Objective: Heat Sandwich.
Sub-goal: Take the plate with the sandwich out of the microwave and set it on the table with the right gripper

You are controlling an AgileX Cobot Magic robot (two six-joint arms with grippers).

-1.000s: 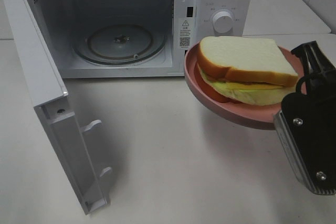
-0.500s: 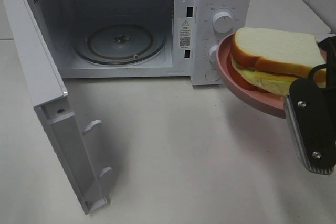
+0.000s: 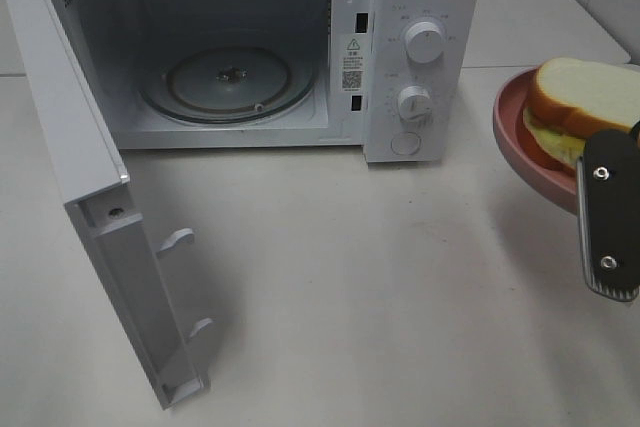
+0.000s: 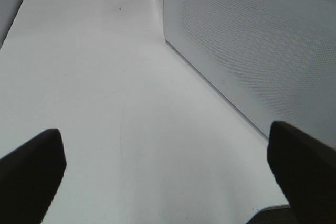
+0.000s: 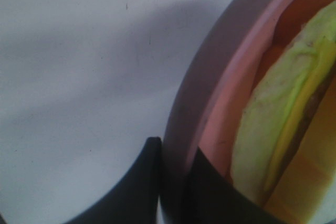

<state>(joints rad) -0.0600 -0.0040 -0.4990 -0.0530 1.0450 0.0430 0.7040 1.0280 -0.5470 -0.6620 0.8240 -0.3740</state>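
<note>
Right gripper [image 5: 173,174] pinches pink plate [image 3: 520,142] by its rim, keeping sandwich [image 3: 585,97] level, right of microwave [image 3: 400,7]. Door [image 3: 90,197] open for loading. Left gripper [image 4: 165,169] spread wide, empty.

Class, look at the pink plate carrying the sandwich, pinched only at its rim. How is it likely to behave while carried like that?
The plate probably stays stiff: it holds shape though the right pincer grips only its rim. The load sits off to one side, so it may tilt. The sandwich lies loose and could slide.
</note>
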